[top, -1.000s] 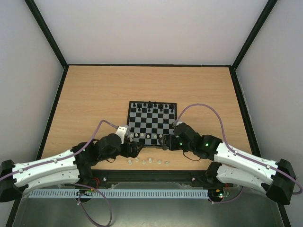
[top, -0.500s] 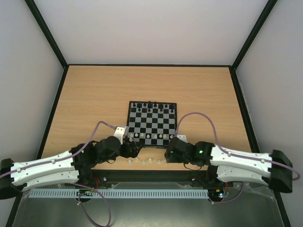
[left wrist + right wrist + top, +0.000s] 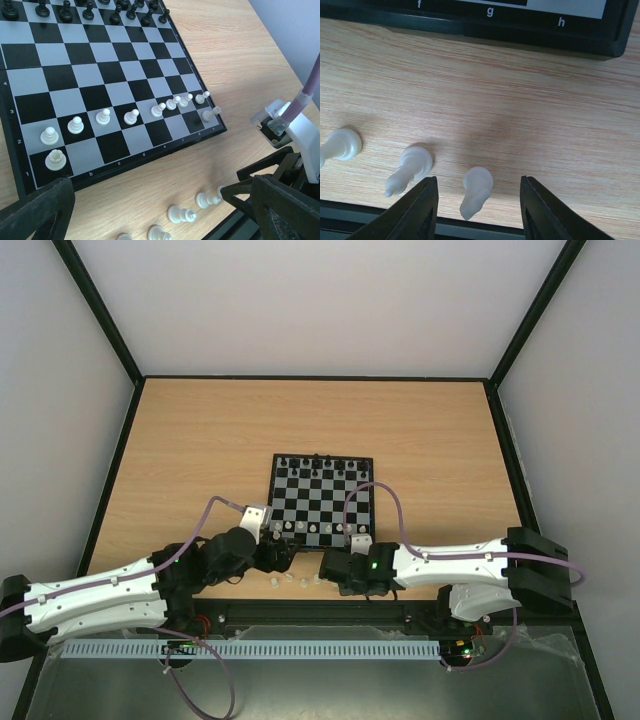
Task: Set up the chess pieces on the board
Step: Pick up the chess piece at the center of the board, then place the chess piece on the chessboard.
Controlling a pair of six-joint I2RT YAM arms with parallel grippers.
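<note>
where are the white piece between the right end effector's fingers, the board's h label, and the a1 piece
white piece (image 3: 479, 181): right wrist view, its wide end
h label (image 3: 562, 22): right wrist view, letter on the rim
a1 piece (image 3: 55, 159): left wrist view, its body

One chessboard (image 3: 90, 75), eight white pawns (image 3: 103, 116) in a row on it, two other white pieces (image 3: 55, 159) on its near corner squares, five loose white pieces (image 3: 181, 215) on the table (image 3: 240, 60) from the left wrist, three from the right wrist, black pieces (image 3: 65, 10) cropped, uncountable.

Blk chessmen (image 3: 320, 462) lined up far side; wood table (image 3: 200, 440) w/ blk rim (image 3: 310, 378)
</note>
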